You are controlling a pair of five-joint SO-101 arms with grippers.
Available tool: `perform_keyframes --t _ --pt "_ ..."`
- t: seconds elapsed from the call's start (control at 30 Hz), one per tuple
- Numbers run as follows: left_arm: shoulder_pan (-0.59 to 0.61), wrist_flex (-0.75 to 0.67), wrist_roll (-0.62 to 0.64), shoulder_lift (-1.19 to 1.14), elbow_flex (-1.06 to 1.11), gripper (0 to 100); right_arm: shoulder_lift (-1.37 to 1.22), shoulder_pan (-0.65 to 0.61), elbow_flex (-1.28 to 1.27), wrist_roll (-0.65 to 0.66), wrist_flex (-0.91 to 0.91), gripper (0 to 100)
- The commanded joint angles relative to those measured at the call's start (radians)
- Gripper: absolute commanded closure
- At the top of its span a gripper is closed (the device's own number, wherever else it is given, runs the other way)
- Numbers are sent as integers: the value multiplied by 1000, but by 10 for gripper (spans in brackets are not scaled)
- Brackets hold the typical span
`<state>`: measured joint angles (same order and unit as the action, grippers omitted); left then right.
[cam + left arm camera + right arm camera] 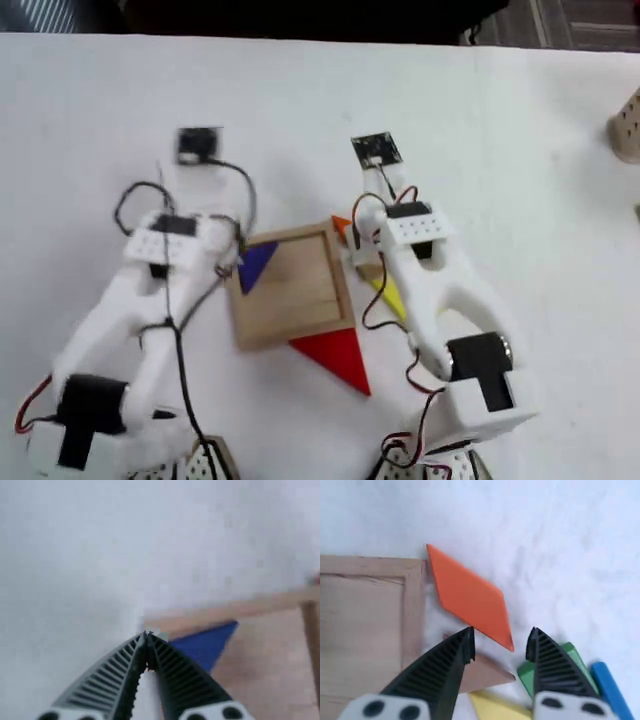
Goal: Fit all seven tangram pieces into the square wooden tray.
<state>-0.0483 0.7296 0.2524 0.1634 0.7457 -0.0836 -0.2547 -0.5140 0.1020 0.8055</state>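
high view, items listed left to right on the white bench (pixel 500 130).

1. left arm (pixel 140 300): white, angled in toward the tray's left side.
2. left claw (pixel 147 636): closed, fingers pressed together, nothing seen between them. its tips are at the tray's outer rim, just beside the blue triangle.
3. blue triangle (pixel 256 262): lies flat inside the tray, in its far left corner.
4. square wooden tray (pixel 300 300): sits between the two arms, turned slightly, and holds the blue triangle.
5. red triangle (pixel 336 356): large, outside the tray, just beside its near right corner.
6. orange parallelogram (pixel 470 597): on the bench, just outside the tray's far right corner.
7. right claw (pixel 501 635): open and holding nothing, with one finger on either side of the parallelogram's near tip.
8. brown piece (pixel 482 675), yellow piece (pixel 495 709), green piece (pixel 525 672), light blue piece (pixel 609 687): clustered on the bench beside the tray's right rim, under the right arm (pixel 440 290). their shapes are partly hidden.
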Motion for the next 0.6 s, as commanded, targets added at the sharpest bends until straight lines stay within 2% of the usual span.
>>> perform_keyframes --t 0.0,0.1,0.23,0.43,0.57 --pt "-203 -20 -58 165 107 976 -12 -1 87 12 44 825" --pt "-246 -103 -58 226 192 976 -13 -1 89 12 47 825" --pt "-246 -144 -57 168 207 976 -13 1 89 12 47 825" --pt "-252 23 -60 -7 48 973 -13 4 89 12 47 825" --pt "-245 49 -61 -56 11 973 -13 19 89 12 47 825"
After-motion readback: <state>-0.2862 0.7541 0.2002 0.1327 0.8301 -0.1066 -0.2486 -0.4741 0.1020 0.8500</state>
